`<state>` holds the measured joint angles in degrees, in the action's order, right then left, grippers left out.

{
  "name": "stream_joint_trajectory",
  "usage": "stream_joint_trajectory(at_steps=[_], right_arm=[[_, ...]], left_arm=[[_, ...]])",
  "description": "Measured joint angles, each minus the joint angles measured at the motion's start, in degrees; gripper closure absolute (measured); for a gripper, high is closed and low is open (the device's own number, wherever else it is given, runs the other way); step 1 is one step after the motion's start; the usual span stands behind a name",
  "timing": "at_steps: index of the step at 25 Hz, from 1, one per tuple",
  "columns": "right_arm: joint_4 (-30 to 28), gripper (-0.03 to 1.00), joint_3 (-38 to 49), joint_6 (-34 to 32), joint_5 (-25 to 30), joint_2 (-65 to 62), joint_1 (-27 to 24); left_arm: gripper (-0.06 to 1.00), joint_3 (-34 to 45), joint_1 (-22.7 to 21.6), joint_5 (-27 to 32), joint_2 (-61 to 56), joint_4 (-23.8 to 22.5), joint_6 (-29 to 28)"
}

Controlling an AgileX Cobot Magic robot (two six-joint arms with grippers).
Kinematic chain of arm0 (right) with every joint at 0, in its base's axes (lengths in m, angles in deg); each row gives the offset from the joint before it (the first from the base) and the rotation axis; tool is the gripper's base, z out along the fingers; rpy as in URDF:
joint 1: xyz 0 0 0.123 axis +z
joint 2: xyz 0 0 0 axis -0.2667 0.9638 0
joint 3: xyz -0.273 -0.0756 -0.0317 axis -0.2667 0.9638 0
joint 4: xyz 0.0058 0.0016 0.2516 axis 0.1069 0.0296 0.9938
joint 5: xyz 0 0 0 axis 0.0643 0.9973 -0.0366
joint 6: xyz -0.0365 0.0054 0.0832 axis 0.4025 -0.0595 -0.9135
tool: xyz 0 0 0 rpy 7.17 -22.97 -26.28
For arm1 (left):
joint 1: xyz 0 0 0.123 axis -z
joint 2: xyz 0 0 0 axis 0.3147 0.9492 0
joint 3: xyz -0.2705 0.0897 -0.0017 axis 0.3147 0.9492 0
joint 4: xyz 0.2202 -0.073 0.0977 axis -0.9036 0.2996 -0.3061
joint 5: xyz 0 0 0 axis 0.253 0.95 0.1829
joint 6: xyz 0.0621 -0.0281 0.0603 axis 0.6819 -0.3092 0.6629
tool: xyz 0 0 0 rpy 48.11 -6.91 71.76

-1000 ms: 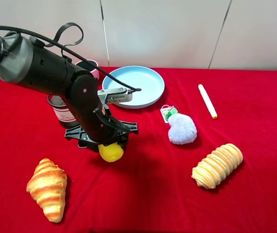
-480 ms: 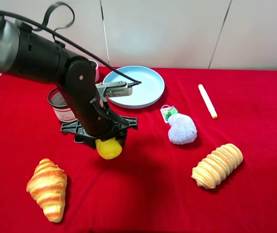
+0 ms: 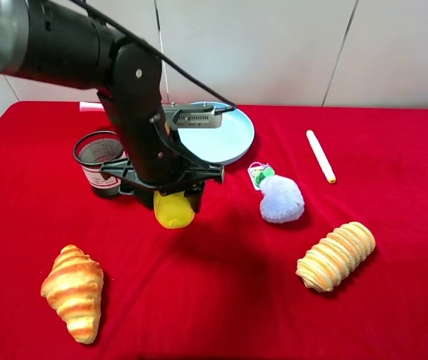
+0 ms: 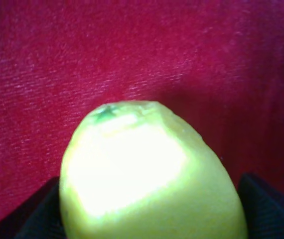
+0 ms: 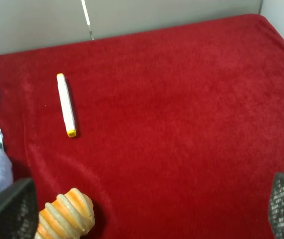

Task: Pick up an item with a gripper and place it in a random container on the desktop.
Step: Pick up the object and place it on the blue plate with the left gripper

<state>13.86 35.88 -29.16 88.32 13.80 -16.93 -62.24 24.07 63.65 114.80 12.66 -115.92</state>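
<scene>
My left gripper [image 3: 173,201] is shut on the yellow lemon-shaped item [image 3: 173,211] and holds it above the red desktop [image 3: 221,300], just in front of the light-blue plate [image 3: 225,133]. In the left wrist view the lemon [image 4: 147,179] fills the lower middle of the picture, with a black finger [image 4: 269,209] showing on each side of it. The arm hides the plate's left part. My right gripper [image 5: 147,211] is open and empty over bare red cloth; it is out of the high view.
A black mesh cup [image 3: 97,160] stands left of the arm, and a pink cup [image 3: 90,106] is mostly hidden behind it. A croissant [image 3: 73,292] lies front left. A fluffy blue pompom [image 3: 281,199], a striped roll [image 3: 336,256] and a white marker [image 3: 321,156] lie to the right.
My left gripper has risen with the lemon. Nothing else moved.
</scene>
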Motion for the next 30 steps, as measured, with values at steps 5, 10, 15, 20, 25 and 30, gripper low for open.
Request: stream_joint_trajectory(at_steps=[5,10,15,20,25,30], right_arm=[[0.0,0.28,0.0,0.0,0.0,0.0,0.0],[0.0,0.28,0.0,0.0,0.0,0.0,0.0],[0.0,0.28,0.0,0.0,0.0,0.0,0.0],[0.0,0.28,0.0,0.0,0.0,0.0,0.0],[0.0,0.28,0.0,0.0,0.0,0.0,0.0],[0.0,0.28,0.0,0.0,0.0,0.0,0.0]], left_arm=[[0.28,-3.1,0.0,3.8,0.0,0.0,2.3],[0.28,-5.3,0.0,6.7,0.0,0.0,4.3],[0.28,-7.0,0.0,8.0,-0.2,-1.2,4.8],[0.28,-9.5,0.0,9.1,-0.9,-4.1,4.9],[0.28,-12.6,0.0,10.0,-0.9,-7.4,4.9],[0.28,-15.0,0.0,10.1,-0.9,-10.5,4.9]])
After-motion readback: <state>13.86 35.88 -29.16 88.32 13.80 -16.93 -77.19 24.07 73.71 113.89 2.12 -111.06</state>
